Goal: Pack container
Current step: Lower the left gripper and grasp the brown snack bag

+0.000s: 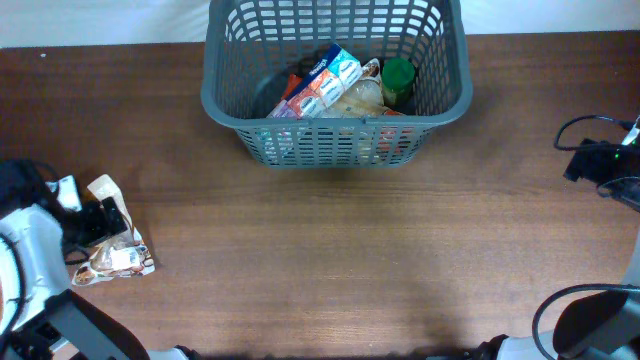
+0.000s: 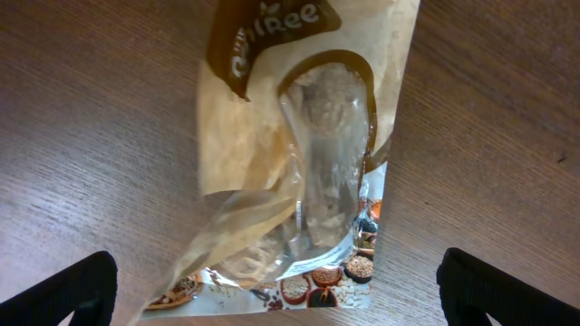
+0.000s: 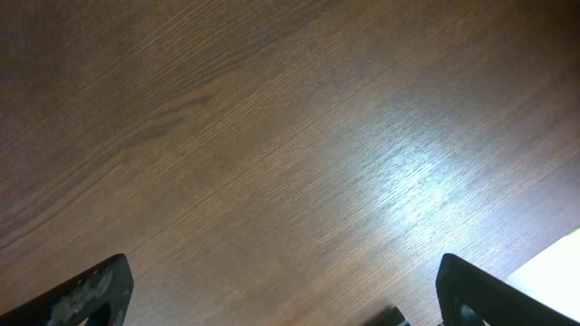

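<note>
My left gripper (image 2: 285,294) hangs with its jaws spread as wide as they go, holding nothing, and directly beneath it lies a beige pouch (image 2: 299,154) with a clear window, flat on the table (image 2: 82,118). In my left wrist view the pouch runs lengthwise up the frame, with its printed brown end farthest from my fingers. My two fingertips sit out at either side of it, so I judge the jaws to be set across its narrow width, not along its length. The container (image 1: 330,145) is well apart from this spot. Taking the container as my mark, the pouch lies off its front-left corner, out to the left and toward my side of the table, and its long axis runs nearly front to back, the far end leaning slightly left. The container already holds a blue, white and red carton (image 1: 325,80), a green-capped jar (image 1: 398,75) and what looks like a clear bag between them. Its left half looks the barer. My right gripper (image 3: 285,294) is likewise fully open and empty, over bare wood off the container's right side, nowhere near the pouch. So the left arm is plainly the nearer one. As I judge it, the move ahead is straight down onto the pouch, then a carry forward and rightward over the container's near rim.
</note>
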Robot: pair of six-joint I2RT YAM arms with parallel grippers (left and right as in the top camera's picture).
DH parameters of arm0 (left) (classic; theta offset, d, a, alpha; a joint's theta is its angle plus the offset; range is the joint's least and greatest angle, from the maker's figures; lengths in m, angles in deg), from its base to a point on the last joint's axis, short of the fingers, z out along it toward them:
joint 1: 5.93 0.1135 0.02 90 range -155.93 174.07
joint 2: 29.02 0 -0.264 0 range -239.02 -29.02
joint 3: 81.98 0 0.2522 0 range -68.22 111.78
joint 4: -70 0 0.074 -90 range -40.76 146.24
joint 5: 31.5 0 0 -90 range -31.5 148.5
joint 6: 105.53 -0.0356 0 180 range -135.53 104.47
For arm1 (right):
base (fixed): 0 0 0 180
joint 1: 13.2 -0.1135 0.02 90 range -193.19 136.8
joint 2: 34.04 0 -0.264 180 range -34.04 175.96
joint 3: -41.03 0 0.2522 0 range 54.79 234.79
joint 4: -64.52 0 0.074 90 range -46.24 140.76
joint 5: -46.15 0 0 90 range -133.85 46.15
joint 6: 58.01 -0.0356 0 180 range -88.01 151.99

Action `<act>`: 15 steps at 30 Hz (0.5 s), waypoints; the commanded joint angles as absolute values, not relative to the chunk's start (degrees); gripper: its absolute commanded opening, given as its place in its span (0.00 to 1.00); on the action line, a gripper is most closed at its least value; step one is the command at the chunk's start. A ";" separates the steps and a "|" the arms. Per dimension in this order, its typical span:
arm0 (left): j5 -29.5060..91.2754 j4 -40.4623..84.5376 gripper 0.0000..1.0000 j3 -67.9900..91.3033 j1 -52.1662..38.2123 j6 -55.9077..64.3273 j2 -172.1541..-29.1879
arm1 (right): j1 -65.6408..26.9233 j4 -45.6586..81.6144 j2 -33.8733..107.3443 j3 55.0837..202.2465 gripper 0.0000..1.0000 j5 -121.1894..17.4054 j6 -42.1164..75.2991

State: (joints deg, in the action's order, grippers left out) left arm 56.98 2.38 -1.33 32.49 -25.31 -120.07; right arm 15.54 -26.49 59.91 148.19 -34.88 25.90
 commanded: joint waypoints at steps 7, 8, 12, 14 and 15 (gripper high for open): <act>50.71 4.24 0.99 -1.46 33.45 -30.44 -119.63 | 15.75 -26.29 59.57 147.95 0.99 -34.18 25.53; 50.73 4.21 0.99 -1.46 33.45 -30.51 -120.07 | 15.75 -26.32 59.57 147.95 0.99 -34.18 25.53; 50.73 4.43 0.99 -1.50 33.47 -30.64 -122.41 | 15.75 -26.29 59.57 147.95 0.99 -34.18 25.53; 50.73 4.43 0.99 -1.50 33.45 -30.64 -123.68 | 15.75 -26.29 59.57 147.95 0.99 -34.18 25.53; 50.73 4.43 0.99 -1.50 33.45 -30.64 -125.14 | 15.75 -26.29 59.57 147.95 0.99 -34.16 25.53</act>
